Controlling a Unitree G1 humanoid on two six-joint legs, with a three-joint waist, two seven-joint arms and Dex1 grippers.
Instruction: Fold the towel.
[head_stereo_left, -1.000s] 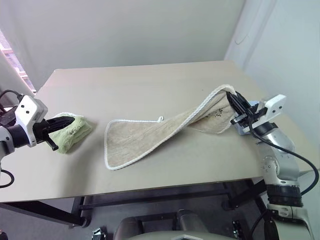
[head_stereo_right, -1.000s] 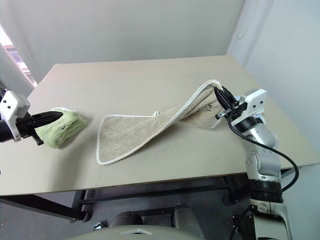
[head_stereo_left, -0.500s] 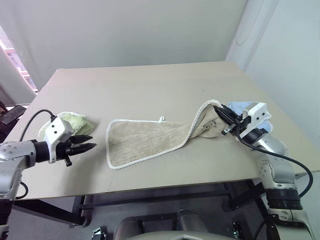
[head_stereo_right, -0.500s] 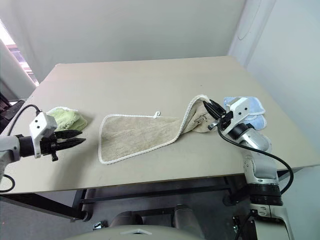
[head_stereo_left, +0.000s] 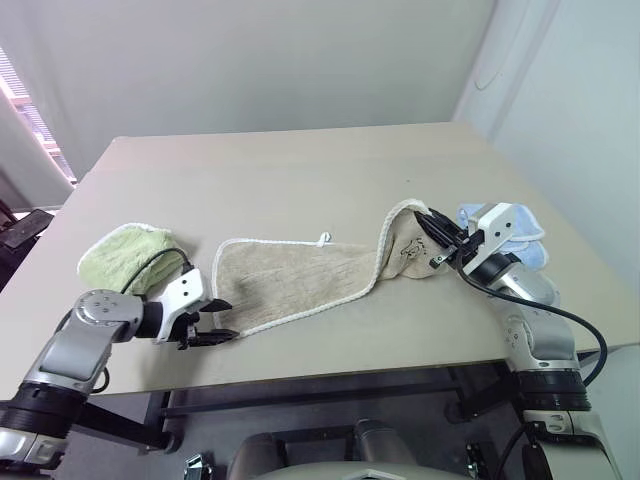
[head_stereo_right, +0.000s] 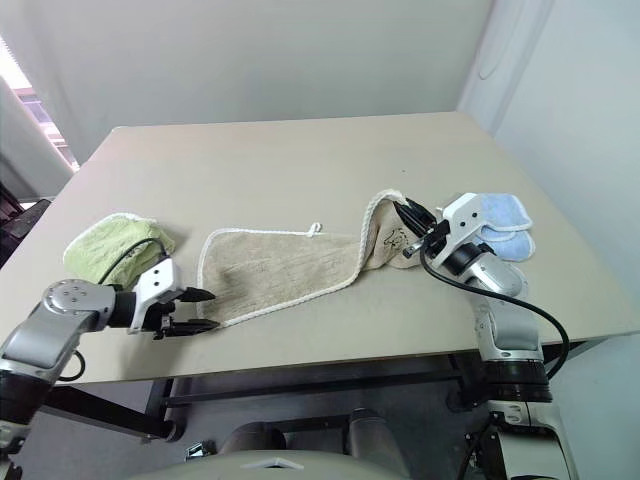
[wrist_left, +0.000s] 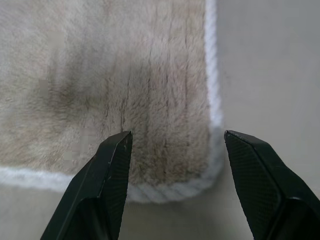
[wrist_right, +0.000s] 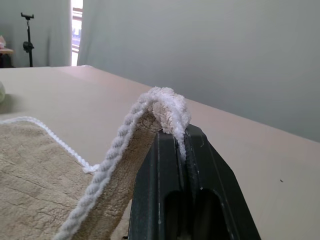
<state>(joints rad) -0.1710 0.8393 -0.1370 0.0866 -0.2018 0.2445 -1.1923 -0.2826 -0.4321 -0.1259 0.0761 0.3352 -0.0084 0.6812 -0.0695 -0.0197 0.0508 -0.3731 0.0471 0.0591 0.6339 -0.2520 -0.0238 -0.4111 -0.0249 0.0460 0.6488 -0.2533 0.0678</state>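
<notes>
Left eye view: a fluffy light-green folded towel (head_stereo_left: 122, 253) sits at the left side of the tabletop (head_stereo_left: 300, 170). Just right of it, near the front edge, the left gripper (head_stereo_left: 217, 320) has its fingers (wrist_left: 107, 185) released, one on each side of the near left corner of the beige towel (head_stereo_left: 290, 280), which lies flat across the middle with its white corded edging (head_stereo_left: 300, 312) showing and a small white loop (head_stereo_left: 322, 238) at its far edge. To the right, that towel rises off the tabletop to the right gripper (head_stereo_left: 432, 222), whose fingers are clenched on its corded corner, a small dark printed mark (head_stereo_left: 409, 250) visible just below. Beyond the right arm lies a light-blue folded towel (head_stereo_left: 520, 230) with white trim.
</notes>
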